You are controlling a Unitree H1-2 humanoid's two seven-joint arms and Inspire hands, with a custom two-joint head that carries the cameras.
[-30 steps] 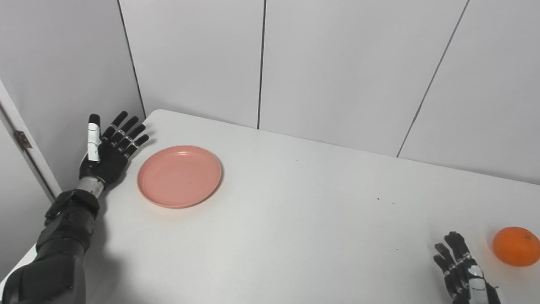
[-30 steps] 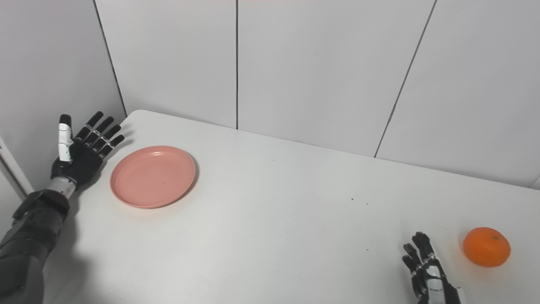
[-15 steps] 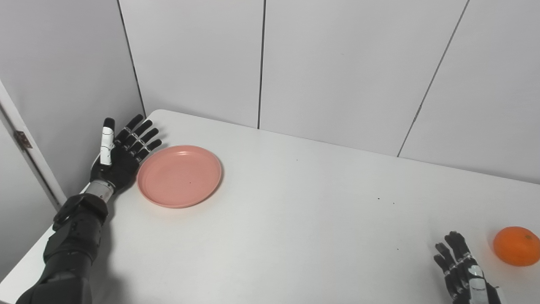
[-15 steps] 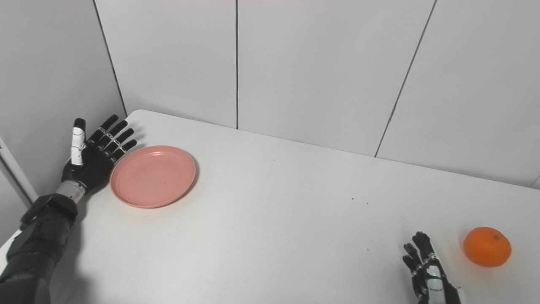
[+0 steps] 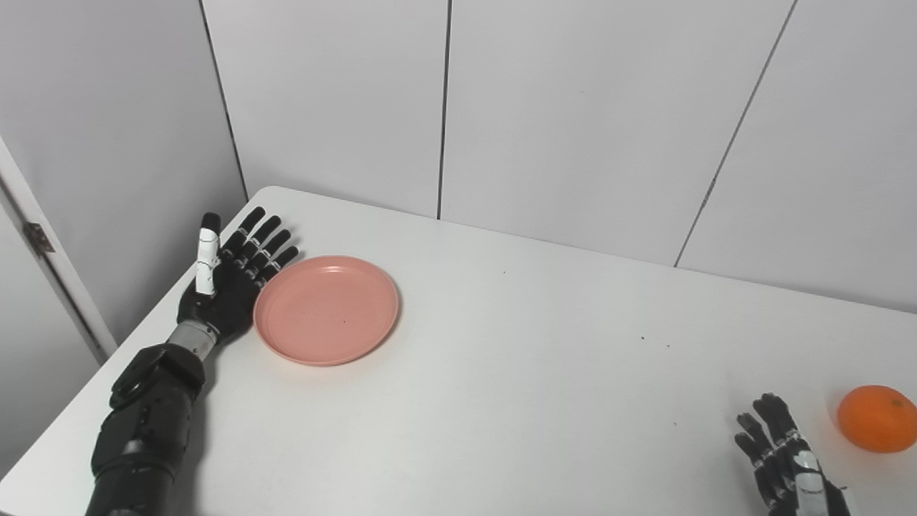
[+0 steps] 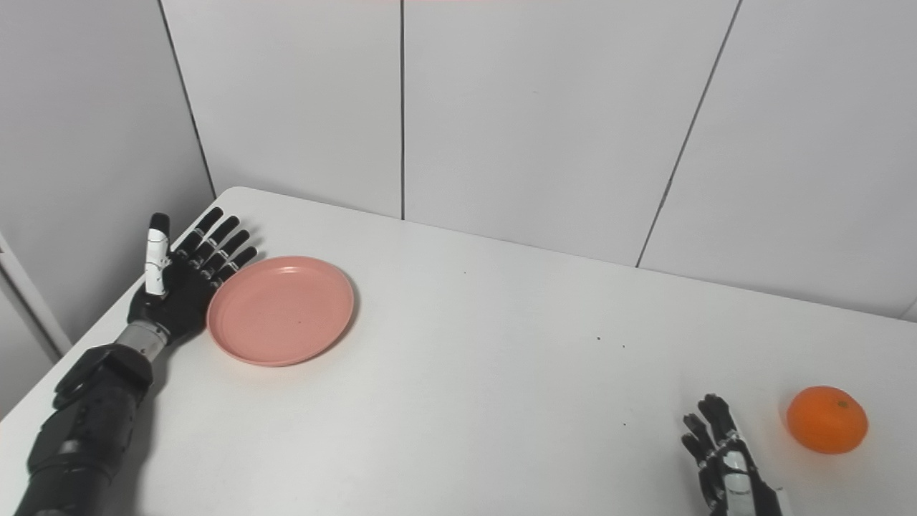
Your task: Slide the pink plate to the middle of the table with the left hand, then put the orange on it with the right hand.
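left eye view shows our left hand [image 5: 226, 290] flat and spread against the left rim of the pink plate [image 5: 327, 310], so the plate lies to the hand's right, toward the worktop [image 5: 501, 373] middle. its fingers [image 5: 266, 245] are wide apart and grip nothing, only touching the rim. the plate sits well left of centre. our right hand [image 5: 784, 462] rests loosely spread and empty near the orange [image 5: 876, 418], which lies just to its right.
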